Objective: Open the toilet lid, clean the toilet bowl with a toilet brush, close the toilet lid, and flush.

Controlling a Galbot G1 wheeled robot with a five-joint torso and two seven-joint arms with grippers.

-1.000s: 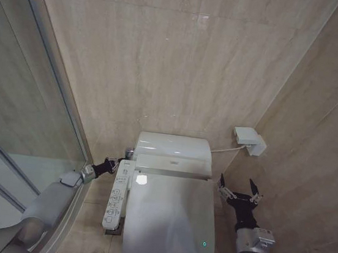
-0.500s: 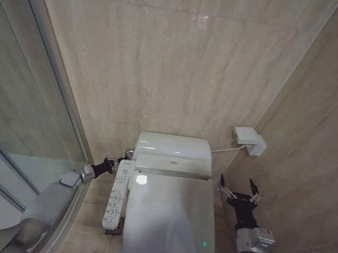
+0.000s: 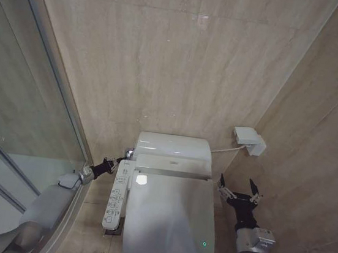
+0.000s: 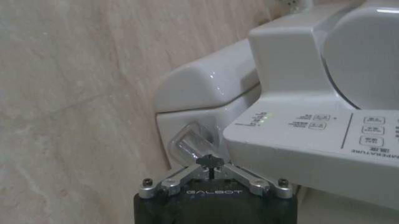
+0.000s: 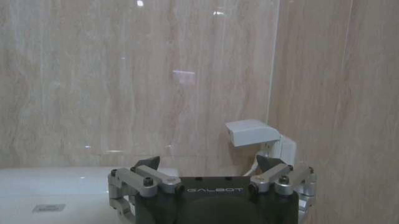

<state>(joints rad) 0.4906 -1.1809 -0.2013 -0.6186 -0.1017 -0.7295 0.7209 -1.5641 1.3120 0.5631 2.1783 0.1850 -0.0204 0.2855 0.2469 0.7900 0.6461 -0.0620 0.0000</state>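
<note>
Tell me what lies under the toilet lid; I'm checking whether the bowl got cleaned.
The toilet lid lies shut, so everything beneath is covered. The left gripper, shut, sits at the chrome flush lever; the right gripper hangs open beside the toilet.

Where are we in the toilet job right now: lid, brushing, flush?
The toilet lid lies closed. The left hand, fingers shut, is at the chrome flush lever on the tank's side, so flushing is in hand. The right hand waits open beside the toilet. Whether brushing happened cannot be told.
</note>
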